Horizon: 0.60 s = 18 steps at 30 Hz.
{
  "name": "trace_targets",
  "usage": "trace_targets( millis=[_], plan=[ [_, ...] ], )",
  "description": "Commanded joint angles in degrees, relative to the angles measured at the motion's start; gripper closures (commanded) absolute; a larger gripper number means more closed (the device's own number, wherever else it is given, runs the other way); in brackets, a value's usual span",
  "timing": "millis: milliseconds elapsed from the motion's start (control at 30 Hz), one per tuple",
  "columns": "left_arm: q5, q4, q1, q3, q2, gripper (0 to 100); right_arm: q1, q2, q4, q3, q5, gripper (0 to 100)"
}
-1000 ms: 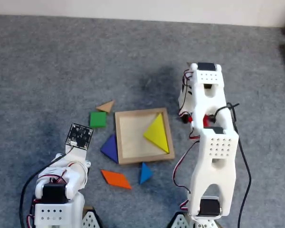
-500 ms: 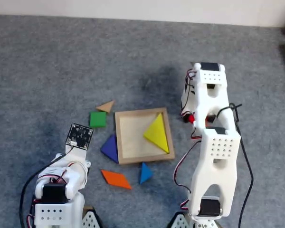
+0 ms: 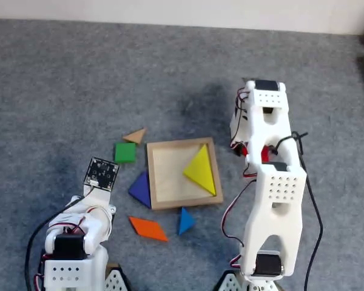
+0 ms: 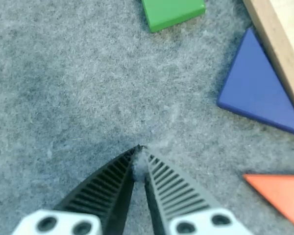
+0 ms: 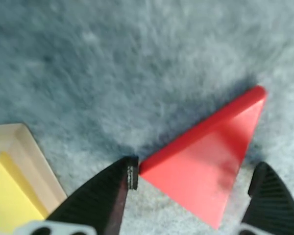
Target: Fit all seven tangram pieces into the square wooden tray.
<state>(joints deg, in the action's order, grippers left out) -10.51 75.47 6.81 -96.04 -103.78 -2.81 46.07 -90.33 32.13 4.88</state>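
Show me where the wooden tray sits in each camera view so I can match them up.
High view: the wooden tray lies near the picture's centre.
Left wrist view: its rim runs beside the dark blue triangle.
Right wrist view: one corner of it, yellow triangle inside.
Shared landmarks: yellow triangle for high and right wrist; dark blue triangle for high and left wrist.

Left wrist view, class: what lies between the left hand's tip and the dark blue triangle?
Only bare grey carpet. In the left wrist view the shut left hand is well apart from the dark blue triangle.
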Motion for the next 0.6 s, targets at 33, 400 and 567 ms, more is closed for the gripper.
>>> trace_targets(
  millis=[33,400,567],
  plan=[
    [0.62,0.18,0.75,-1.10,-0.66,100,-0.13,-0.92,2.15,2.68,-2.20,65.6],
    [0.62,0.18,0.75,-1.10,-0.66,100,-0.04,-0.92,2.24,2.68,-2.90,65.6],
    [0.62,0.18,0.75,-1.10,-0.66,100,1.36,-0.92,3.38,2.68,-4.13,65.6]
  ],
)
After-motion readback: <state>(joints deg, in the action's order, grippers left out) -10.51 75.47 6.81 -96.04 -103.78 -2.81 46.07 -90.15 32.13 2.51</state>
